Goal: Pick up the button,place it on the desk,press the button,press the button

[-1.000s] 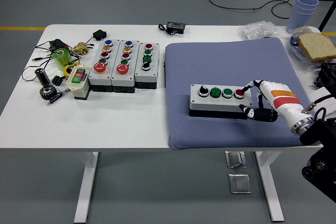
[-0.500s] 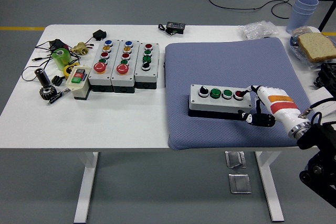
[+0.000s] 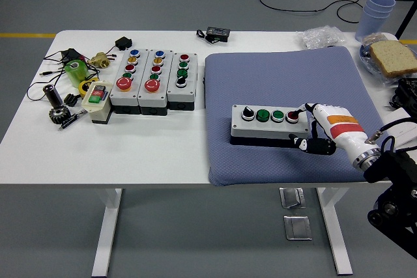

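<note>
— Since a second ago the button box (image 3: 268,124) has slid a little left on the blue mat (image 3: 287,112), and the right hand (image 3: 317,129) has followed it, sitting lower and further left

— How is that hand set?

— One white finger points out onto the red button (image 3: 292,116) at the box's right end; the dark fingers beneath curl in beside the box's lower right corner. It grips nothing

— Room around the box?

— Bare mat lies behind it, to its left and along the front; the mat's near edge is close to the table's near edge (image 3: 104,184). Left of the mat, white tabletop is open in front of three more button boxes (image 3: 154,79)

— Anything hard to make out?

— Whether the fingertip is actually pushing the red button down, I cannot tell. The arm is cut off at the lower right corner. A slice of bread (image 3: 392,57) on its plate runs off the right edge, beside stacked cups (image 3: 378,12). The small parts (image 3: 73,89) at the far left are a jumble
</note>
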`<action>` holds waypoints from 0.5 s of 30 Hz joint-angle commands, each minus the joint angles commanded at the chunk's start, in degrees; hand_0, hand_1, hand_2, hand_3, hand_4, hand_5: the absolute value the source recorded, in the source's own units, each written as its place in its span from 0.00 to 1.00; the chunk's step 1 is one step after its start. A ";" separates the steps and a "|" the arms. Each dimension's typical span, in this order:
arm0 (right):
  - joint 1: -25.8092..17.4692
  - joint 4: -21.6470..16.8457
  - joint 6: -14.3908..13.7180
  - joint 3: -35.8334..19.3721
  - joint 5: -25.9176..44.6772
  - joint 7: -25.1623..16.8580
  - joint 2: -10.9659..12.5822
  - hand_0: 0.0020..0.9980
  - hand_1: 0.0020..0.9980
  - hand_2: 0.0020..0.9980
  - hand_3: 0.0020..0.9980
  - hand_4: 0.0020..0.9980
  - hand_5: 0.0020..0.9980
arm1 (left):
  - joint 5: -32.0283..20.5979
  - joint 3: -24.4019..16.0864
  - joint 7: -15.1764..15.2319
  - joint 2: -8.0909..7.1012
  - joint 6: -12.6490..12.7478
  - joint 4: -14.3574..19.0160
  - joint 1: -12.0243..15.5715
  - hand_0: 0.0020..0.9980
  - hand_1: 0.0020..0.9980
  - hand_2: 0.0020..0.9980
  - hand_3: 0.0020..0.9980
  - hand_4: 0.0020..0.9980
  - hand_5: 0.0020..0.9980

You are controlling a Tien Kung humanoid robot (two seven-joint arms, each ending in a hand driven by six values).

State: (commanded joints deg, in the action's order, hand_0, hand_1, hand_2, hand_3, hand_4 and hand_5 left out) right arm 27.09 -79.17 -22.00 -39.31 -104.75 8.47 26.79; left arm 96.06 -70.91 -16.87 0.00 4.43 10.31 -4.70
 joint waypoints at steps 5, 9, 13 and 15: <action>1.51 0.56 -0.36 0.98 -0.54 -0.55 -1.63 0.12 0.00 0.18 0.64 0.76 0.34 | -0.24 -0.02 0.01 0.00 0.06 0.00 -0.11 0.64 0.63 0.61 0.57 0.31 0.87; 2.37 1.01 -0.31 1.93 -0.65 -0.34 -2.52 0.12 0.00 0.18 0.64 0.76 0.34 | -0.25 -0.08 0.03 0.00 0.12 0.00 -0.18 0.64 0.62 0.61 0.57 0.31 0.86; 2.67 1.84 0.15 2.75 -0.66 -0.54 -2.89 0.12 0.00 0.18 0.64 0.76 0.34 | -0.12 -0.15 0.01 0.00 0.14 0.00 -0.22 0.64 0.62 0.61 0.57 0.31 0.86; 2.68 2.19 0.11 3.00 -0.68 -0.62 -2.65 0.12 0.00 0.18 0.64 0.76 0.34 | -0.15 -0.15 0.02 0.00 0.16 0.00 -0.23 0.64 0.62 0.61 0.56 0.31 0.86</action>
State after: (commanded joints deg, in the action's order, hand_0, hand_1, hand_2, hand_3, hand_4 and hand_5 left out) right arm 29.77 -76.97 -21.89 -36.31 -105.43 7.85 24.14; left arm 95.90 -71.07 -16.85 0.00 4.59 10.31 -4.93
